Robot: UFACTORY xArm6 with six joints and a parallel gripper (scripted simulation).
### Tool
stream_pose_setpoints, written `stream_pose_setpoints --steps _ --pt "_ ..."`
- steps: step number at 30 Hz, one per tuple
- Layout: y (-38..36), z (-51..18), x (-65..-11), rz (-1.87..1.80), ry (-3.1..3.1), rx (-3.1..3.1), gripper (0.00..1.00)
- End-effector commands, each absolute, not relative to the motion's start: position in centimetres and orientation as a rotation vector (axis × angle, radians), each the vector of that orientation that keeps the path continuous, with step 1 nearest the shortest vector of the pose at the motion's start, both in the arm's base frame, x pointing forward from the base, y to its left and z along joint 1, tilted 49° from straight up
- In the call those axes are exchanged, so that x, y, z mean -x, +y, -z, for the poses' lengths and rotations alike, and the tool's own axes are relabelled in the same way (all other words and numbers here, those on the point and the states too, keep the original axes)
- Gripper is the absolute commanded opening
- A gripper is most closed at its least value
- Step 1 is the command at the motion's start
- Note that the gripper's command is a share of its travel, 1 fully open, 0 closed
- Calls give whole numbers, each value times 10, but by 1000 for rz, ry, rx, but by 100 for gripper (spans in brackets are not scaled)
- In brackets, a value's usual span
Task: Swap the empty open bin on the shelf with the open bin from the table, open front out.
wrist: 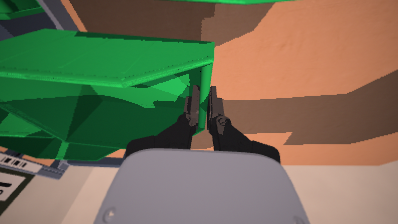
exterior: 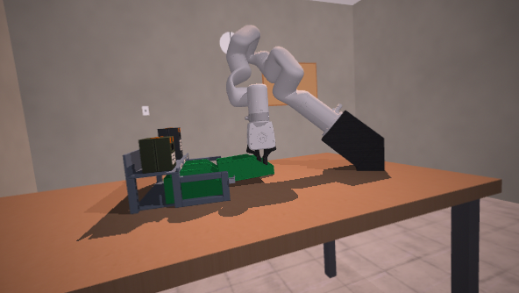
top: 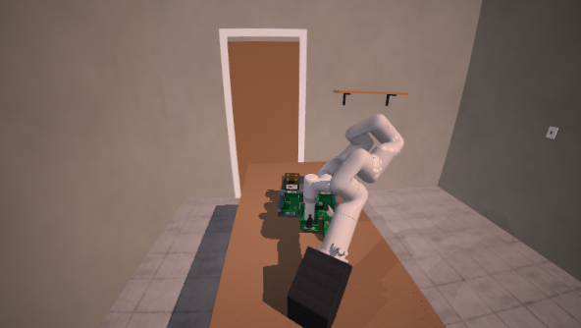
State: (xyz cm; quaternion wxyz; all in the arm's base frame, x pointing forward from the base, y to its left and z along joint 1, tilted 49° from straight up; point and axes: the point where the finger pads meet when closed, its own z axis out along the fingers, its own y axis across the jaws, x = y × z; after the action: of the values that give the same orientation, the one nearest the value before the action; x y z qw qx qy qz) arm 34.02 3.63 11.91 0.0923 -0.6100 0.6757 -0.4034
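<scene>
My gripper (exterior: pixel 261 159) points down and is shut on the thin end wall of a green open bin (exterior: pixel 245 167), at its corner. In the wrist view the fingers pinch that wall, and the part of the bin's inside (wrist: pixel 95 105) that I see shows no parts. The bin lies just in front of the grey shelf (exterior: pixel 173 186), low over the table; I cannot tell whether it touches the table. A second green bin (exterior: pixel 195 186) sits in the shelf's lower level. In the top view the green bins (top: pixel 314 211) are partly hidden by the arm.
Two dark bins (exterior: pixel 158 153) stand on the shelf's upper level. The arm's black base block (exterior: pixel 357 140) stands on the table to the right of the bins. The table's front edge (exterior: pixel 307 237) is nearer the camera.
</scene>
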Motion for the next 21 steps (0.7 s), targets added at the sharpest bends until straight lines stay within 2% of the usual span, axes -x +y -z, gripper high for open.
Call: stream_pose_setpoints --steps 1,21 --pt "36 -116 -337 1197 2005 1811 0" --pt "35 -101 -319 1197 2005 1811 0"
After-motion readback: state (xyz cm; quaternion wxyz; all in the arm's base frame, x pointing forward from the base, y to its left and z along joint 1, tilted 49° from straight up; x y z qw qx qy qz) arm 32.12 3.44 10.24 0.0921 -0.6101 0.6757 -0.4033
